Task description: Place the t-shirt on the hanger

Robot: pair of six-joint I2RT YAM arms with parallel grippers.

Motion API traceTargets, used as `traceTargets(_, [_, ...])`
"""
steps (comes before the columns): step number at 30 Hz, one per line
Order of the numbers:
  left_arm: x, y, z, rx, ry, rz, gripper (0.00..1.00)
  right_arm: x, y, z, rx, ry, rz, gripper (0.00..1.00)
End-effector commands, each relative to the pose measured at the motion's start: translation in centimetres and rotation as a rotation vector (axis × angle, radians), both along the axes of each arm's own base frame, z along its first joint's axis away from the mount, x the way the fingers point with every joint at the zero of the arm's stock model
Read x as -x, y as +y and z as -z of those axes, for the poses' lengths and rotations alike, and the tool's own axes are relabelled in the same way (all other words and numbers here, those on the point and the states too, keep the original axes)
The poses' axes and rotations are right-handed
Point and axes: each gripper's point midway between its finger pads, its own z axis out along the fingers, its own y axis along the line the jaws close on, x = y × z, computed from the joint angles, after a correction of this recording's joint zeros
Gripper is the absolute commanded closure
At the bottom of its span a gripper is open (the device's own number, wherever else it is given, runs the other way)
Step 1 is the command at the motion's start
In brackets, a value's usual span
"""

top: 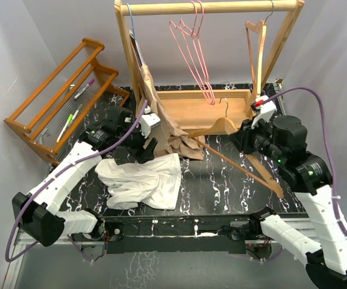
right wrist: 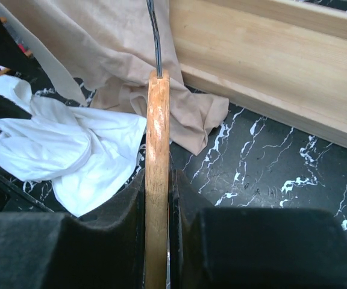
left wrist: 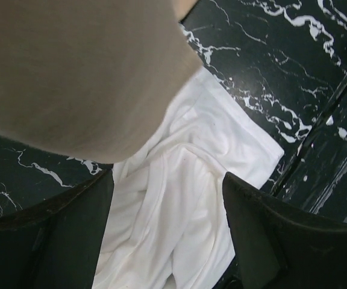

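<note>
Between the wide-spread jaws of the left gripper (left wrist: 168, 211) lies the t-shirt (top: 143, 180), crumpled on the table (top: 221, 186), not gripped. Judged soft, light and limp; best pinched at a bunched upper fold. Right gripper (right wrist: 157, 198) is clamped on a wooden hanger (right wrist: 157, 132). Pink hanger (top: 191, 54) hangs from the rail (top: 221, 7), well apart.

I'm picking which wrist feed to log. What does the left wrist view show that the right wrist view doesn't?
Only left wrist: a close view of the left gripper, open over the t-shirt. Only right wrist: the right gripper shut on a wooden hanger, plus the rack base. Both: the t-shirt, the beige garment and the marbled table.
</note>
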Motion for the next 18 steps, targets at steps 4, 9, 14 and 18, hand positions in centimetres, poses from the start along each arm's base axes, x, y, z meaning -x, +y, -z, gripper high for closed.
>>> traceTargets(4, [-0.7,-0.8,-3.3,0.164,-0.008,-0.09,0.27,0.2,-0.3,-7.6,-0.077,-0.154,0.022,0.92])
traceTargets(9, [-1.1,-0.4,-3.9,0.201,-0.026,-0.125,0.26,-1.6,1.2,-9.0,-0.105,-0.171,-0.017,0.92])
traceTargets(14, [-2.1,-0.1,-4.4,0.232,-0.04,-0.166,0.25,-4.1,2.7,-9.9,-0.133,-0.191,-0.039,0.92])
traceTargets(18, [-4.1,0.8,-5.4,0.282,-0.046,-0.246,0.25,-7.1,3.5,-10.3,-0.142,-0.226,-0.013,0.92])
